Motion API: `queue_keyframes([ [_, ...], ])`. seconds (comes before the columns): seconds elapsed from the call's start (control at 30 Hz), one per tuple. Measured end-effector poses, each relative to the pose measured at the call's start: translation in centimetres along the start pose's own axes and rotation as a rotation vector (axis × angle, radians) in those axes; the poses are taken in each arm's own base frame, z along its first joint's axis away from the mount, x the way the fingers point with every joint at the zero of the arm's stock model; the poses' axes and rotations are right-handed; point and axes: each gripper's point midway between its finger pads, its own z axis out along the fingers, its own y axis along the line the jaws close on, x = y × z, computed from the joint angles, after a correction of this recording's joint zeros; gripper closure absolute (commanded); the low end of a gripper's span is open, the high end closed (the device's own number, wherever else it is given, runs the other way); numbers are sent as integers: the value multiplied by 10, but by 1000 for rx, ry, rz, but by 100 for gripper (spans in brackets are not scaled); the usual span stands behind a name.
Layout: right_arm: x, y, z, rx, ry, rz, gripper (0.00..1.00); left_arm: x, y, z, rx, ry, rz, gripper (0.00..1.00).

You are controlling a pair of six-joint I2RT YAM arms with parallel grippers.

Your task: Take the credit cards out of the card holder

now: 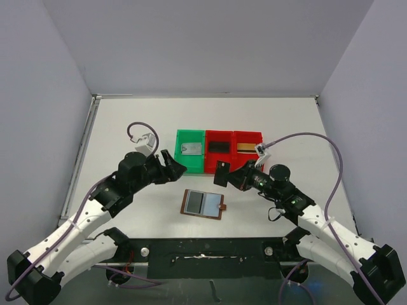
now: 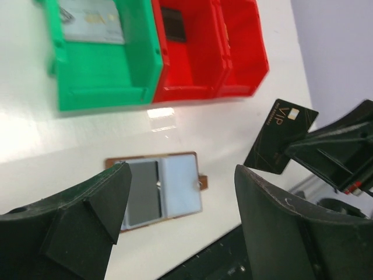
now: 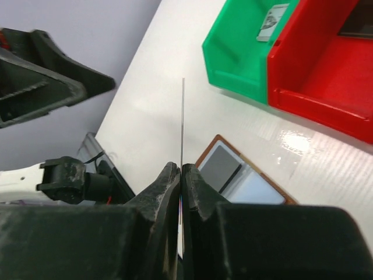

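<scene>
Top external view: the right gripper (image 1: pixel 231 176) lifts a black card (image 1: pixel 222 173) above the table (image 1: pixel 127 127), just in front of the middle of three bins. Its jaws are pinched tight on the card's right long edge. In the right wrist view the card stands edge-on as a thin line rising from between the fingers (image 3: pixel 166 181), a grip that leaves most of the card free to go into a bin.

The left gripper (image 1: pixel 173 166) hovers to the left of the card, well apart from it, jaws spread wide and holding nothing. Its wrist camera looks between its two fingers (image 2: pixel 87 221) at the card holder (image 1: pixel 203 204). The holder lies open and flat near the table's front edge, between the two arms, its side tab pointing to the right arm's side.

Three bins stand in a row at mid-table, apparently for sorting by colour. A green bin (image 1: pixel 191 170) holds a silver-grey card (image 1: pixel 191 149). Of the two red bins (image 1: pixel 251 135), the middle one holds a second black card (image 1: pixel 219 146) and the right one a gold card (image 1: pixel 245 147).

One sleeve of the holder looks darker than the other. Whether a card remains inside cannot be told. The likely next step is to drop the raised card into a bin, probably beside its black twin.
</scene>
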Motion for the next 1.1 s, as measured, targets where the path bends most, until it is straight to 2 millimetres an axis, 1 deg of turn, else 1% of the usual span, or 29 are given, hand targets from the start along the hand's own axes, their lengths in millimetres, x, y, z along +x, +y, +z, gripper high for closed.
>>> queue_keyframes([
  [0.17,-13,-9,-1,89,-5,-94,100,-39,9,-17,-145,-97,141,26],
  [0.23,-20,-10,-1,110,-14,-146,100,-48,17,-22,-201,-121,183,22],
  [0.3,-26,-11,0,121,-17,-201,100,-54,29,-27,-268,-137,220,20],
  [0.43,-40,-14,4,156,-24,-361,100,-64,62,-37,-407,-152,256,19],
  [0.5,-44,-13,8,173,-10,-471,100,-74,77,-42,-457,-174,241,19],
  [0.53,-45,-12,10,181,4,-533,100,-80,88,-45,-487,-190,226,19],
  [0.6,-50,-8,16,198,24,-651,100,-87,106,-51,-533,-205,196,18],
  [0.7,-58,-9,27,238,83,-832,100,-87,137,-58,-599,-207,148,18],
  [0.77,-62,-14,33,266,120,-913,100,-81,149,-60,-623,-191,132,18],
  [0.9,-65,-34,43,311,209,-1041,100,-77,149,-57,-601,-181,139,18],
  [0.97,-66,-45,44,317,247,-1071,100,-78,148,-57,-596,-185,146,19],
  [1.03,-73,-57,44,324,279,-1087,100,-79,147,-56,-591,-190,151,18],
  [1.1,-80,-64,46,324,299,-1105,100,-79,146,-56,-586,-188,153,18],
])
